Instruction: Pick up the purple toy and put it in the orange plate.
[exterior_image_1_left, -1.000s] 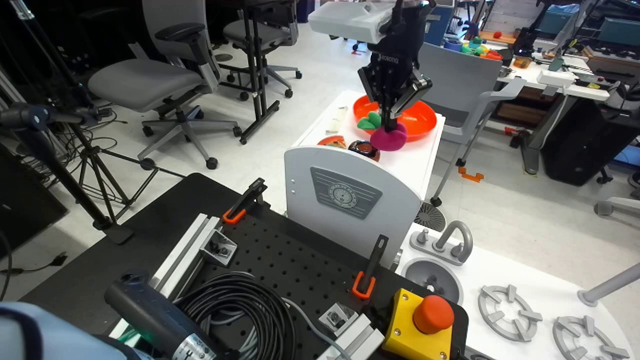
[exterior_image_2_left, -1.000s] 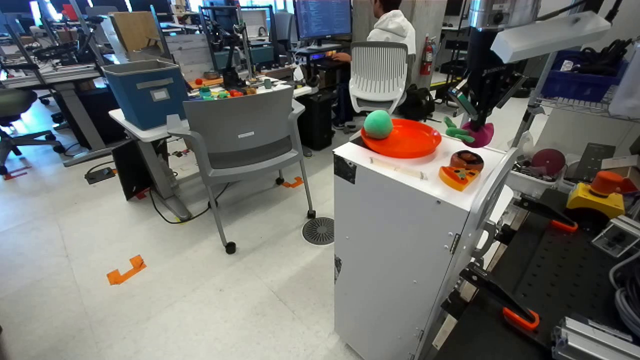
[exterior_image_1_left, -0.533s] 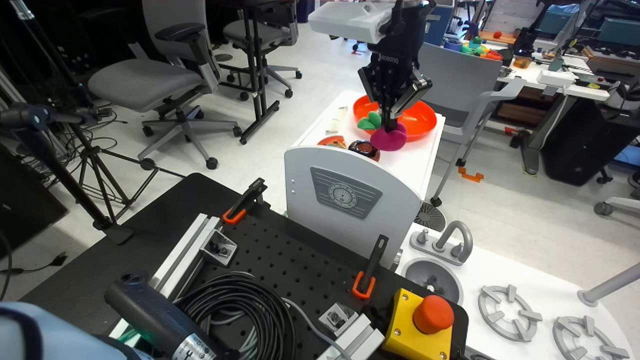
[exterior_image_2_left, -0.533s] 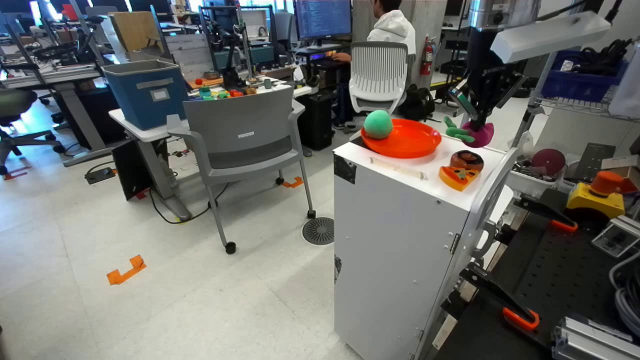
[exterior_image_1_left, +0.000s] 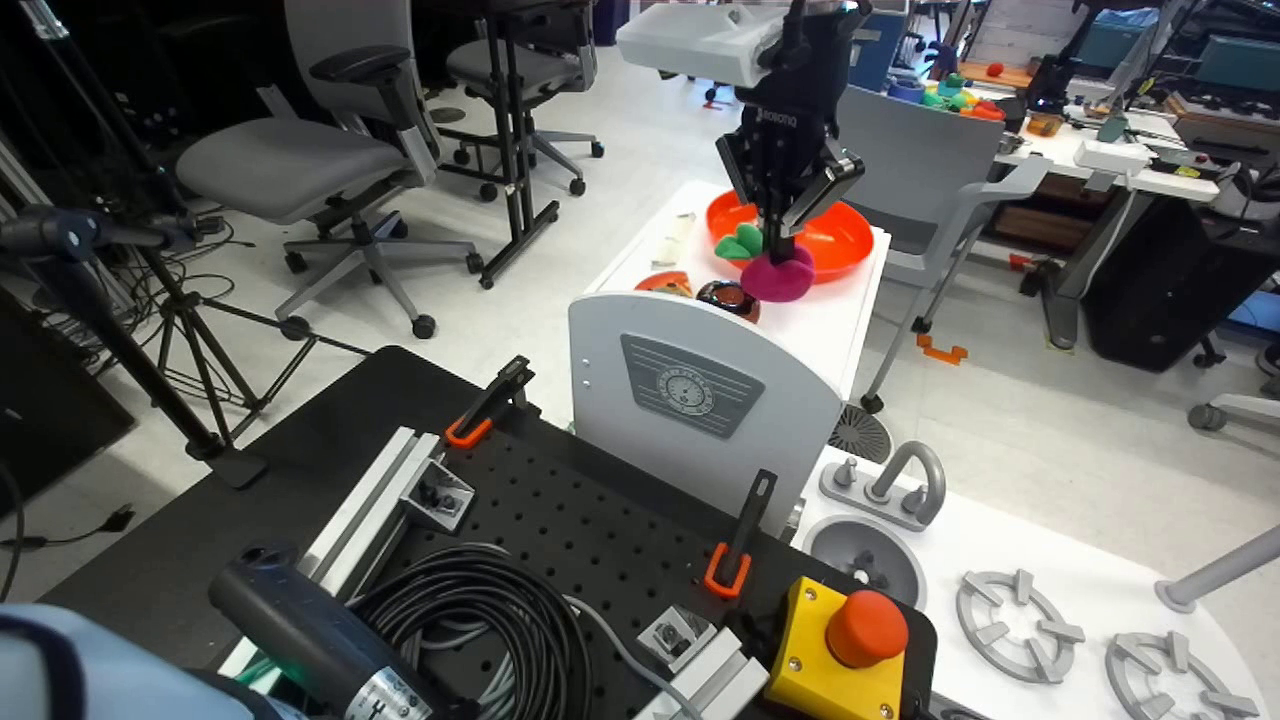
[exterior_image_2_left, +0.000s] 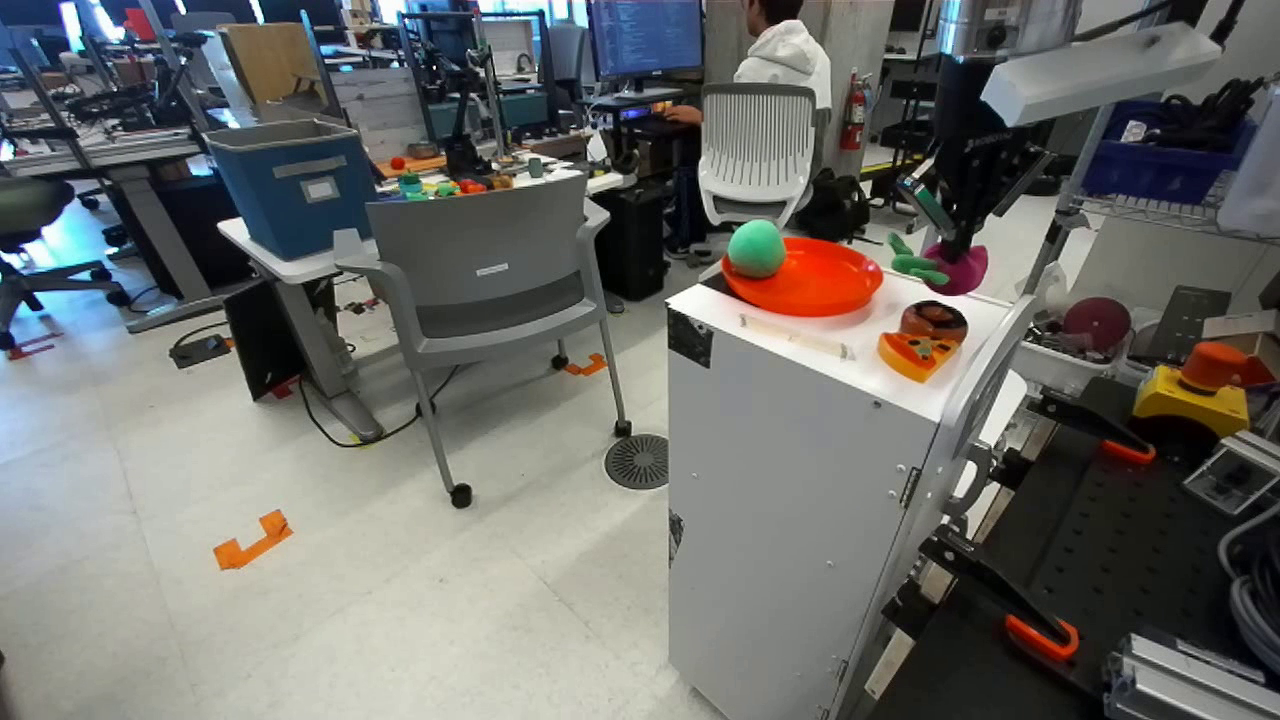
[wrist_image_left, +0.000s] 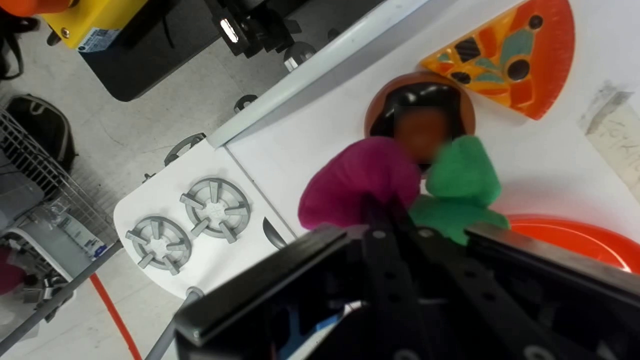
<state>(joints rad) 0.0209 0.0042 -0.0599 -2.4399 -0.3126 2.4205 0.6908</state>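
Pincer (exterior_image_1_left: 779, 250) tips are clenched on the purple toy (exterior_image_1_left: 778, 281), whose green lobes (wrist_image_left: 463, 172) (they look attached, though the join is hidden) poke out beside it. The step in hand looks to be the carry: toy gripped but not yet over its goal. In an exterior view a brown round toy (exterior_image_2_left: 934, 320) and a pizza slice (exterior_image_2_left: 915, 358) lie just below it in the frame, on the bench (exterior_image_2_left: 855, 325), so lift a little before going sideways. The orange plate (exterior_image_2_left: 825, 275) lies to the left of it there; bring the lobes clear of the rim, stop over the bare right half, lower until the soft-looking toy nearly rests, then let go. The green ball (exterior_image_2_left: 756, 248) sits at the plate's left edge and may roll if bumped.

The purple toy's height above the bench is unclear, as is whether it touches the brown one. The wrist view cuts the plate off at lower right and smears a square patch on the brown toy. In an exterior view the pincer hides part of the plate (exterior_image_1_left: 845, 242), and the ball does not show.
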